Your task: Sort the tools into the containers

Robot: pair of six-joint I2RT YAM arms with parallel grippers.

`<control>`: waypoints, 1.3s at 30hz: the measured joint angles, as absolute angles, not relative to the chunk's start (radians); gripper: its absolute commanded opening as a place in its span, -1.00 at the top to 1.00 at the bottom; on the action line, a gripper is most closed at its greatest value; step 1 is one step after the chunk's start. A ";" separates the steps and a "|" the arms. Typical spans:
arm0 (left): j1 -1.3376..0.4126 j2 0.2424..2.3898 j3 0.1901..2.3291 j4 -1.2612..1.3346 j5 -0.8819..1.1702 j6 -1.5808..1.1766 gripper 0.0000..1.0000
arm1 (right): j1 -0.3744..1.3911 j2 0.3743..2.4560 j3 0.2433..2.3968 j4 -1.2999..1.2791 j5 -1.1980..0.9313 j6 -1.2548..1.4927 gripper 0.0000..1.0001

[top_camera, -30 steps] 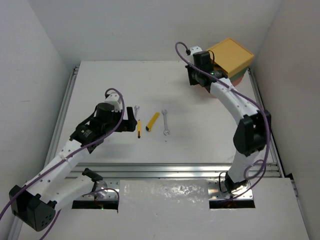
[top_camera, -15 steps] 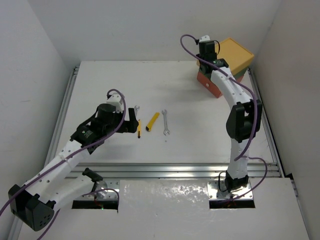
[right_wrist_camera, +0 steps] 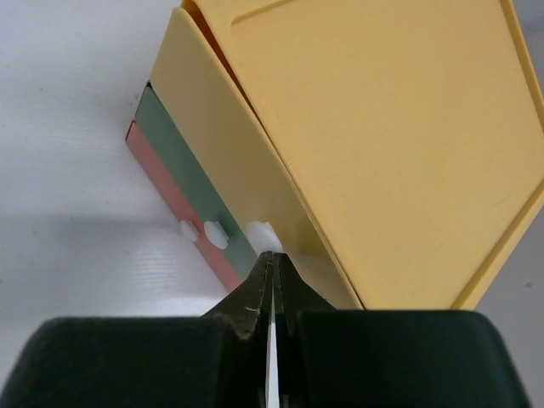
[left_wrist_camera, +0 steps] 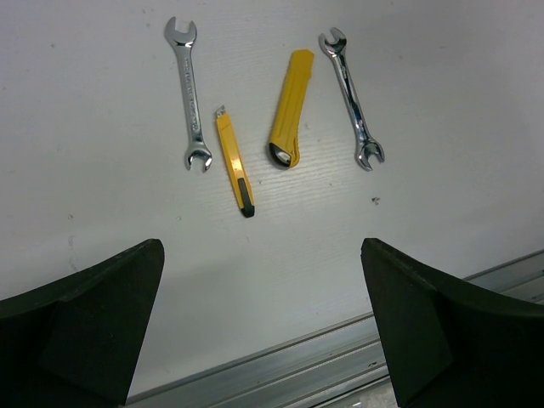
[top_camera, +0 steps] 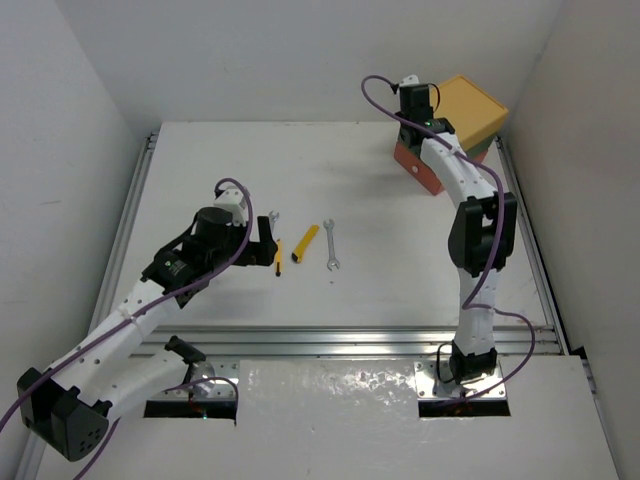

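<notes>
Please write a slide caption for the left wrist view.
Open left gripper facing four tools: silver wrench, thin yellow-black tool, flat yellow cutter, second silver wrench.

Top external: high behind both bases, facing down over the whole table. Left wrist: close above the row of tools, looking down; same row seen from overhead. Right wrist: almost against the drawer stack, likewise shared with overhead.

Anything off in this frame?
Nothing spilled or damaged. One oddity: the drawer stack at the far right sits turned diagonally to the table edges. The tools in view lie side by side, roughly parallel.
</notes>
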State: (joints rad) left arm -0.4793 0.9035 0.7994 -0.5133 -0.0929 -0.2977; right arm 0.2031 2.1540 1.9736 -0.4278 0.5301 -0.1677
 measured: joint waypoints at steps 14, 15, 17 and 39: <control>-0.486 0.904 0.799 -0.513 -0.093 -0.297 -1.00 | 0.202 2.168 2.013 -0.456 0.529 -0.172 0.84; -0.486 0.904 0.799 -0.513 -0.093 -0.297 -0.99 | 0.205 2.162 2.003 -0.456 0.524 -0.165 0.79; -0.486 0.904 0.799 -0.513 -0.093 -0.297 -0.99 | 0.212 2.139 1.967 -0.458 0.514 -0.158 0.70; -0.506 0.881 0.798 -0.514 -0.097 -0.298 -0.99 | 0.323 2.333 1.845 -0.157 0.791 -0.435 -0.19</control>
State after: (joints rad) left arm -0.5056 0.8810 0.7979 -0.5137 -0.0971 -0.2977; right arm 0.3233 2.3333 1.8454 -0.1574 0.7910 -0.4347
